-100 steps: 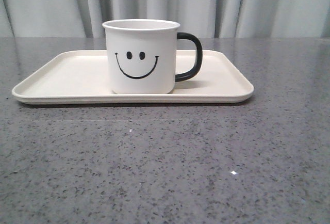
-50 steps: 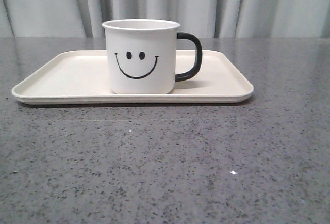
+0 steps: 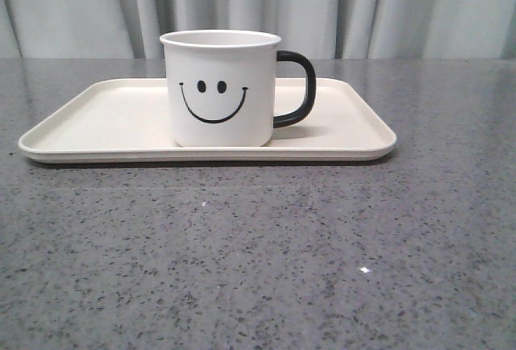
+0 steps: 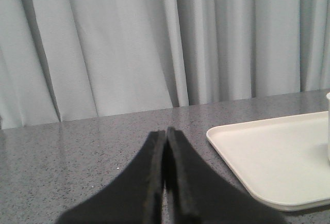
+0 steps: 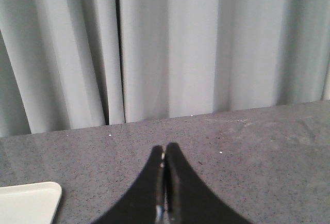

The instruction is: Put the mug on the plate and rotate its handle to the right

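Observation:
The white mug [image 3: 219, 88] with its black smiley face stands upright on the cream plate [image 3: 97, 120], smile toward the front camera. Its black handle [image 3: 297, 89] points to the right. No gripper appears in the front view. In the left wrist view my left gripper [image 4: 165, 132] is shut with nothing in it, low over the table beside the plate's [image 4: 268, 154] left end; a sliver of the mug [image 4: 328, 126] shows at the frame edge. My right gripper [image 5: 164, 147] is shut and empty too, off the plate's [image 5: 28, 201] right corner.
The grey speckled table [image 3: 258, 253] stretches in front of the plate. A pale grey curtain [image 3: 258, 7] hangs along the table's far edge.

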Action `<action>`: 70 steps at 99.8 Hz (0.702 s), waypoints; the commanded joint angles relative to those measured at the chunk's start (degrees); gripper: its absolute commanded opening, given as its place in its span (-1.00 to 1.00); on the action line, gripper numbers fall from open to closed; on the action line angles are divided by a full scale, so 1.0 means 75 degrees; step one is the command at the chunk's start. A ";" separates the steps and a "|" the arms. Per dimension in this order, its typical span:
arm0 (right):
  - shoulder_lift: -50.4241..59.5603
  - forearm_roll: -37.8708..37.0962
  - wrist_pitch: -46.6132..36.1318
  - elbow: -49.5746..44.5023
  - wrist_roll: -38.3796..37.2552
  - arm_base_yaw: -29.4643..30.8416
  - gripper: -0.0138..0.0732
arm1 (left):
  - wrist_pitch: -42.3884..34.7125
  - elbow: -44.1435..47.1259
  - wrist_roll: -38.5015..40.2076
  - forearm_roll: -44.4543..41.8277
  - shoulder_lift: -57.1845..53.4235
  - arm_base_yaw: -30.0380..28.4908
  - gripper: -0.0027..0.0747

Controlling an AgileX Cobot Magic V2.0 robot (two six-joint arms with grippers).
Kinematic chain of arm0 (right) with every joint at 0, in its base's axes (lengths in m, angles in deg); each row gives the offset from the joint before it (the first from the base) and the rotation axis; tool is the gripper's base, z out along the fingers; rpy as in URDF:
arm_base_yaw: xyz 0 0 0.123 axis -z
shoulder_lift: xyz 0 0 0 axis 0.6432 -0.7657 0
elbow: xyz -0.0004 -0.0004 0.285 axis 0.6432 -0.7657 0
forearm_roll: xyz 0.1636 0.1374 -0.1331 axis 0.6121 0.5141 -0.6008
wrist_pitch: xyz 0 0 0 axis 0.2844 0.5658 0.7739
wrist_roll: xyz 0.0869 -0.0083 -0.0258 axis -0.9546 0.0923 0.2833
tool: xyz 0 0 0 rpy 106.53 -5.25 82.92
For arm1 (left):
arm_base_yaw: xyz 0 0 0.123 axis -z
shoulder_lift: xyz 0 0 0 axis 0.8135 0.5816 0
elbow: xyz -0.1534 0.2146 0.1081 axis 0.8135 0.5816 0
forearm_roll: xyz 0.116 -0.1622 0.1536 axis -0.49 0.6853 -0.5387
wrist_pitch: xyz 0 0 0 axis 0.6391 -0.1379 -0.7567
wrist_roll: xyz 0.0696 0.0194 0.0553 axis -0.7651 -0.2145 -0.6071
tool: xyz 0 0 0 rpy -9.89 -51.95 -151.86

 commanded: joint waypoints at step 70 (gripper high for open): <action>-0.0027 0.0028 -0.0524 0.0205 -0.0004 0.0043 -0.82 | -0.0620 0.0064 0.0011 -0.0005 -0.0230 -0.0025 -0.98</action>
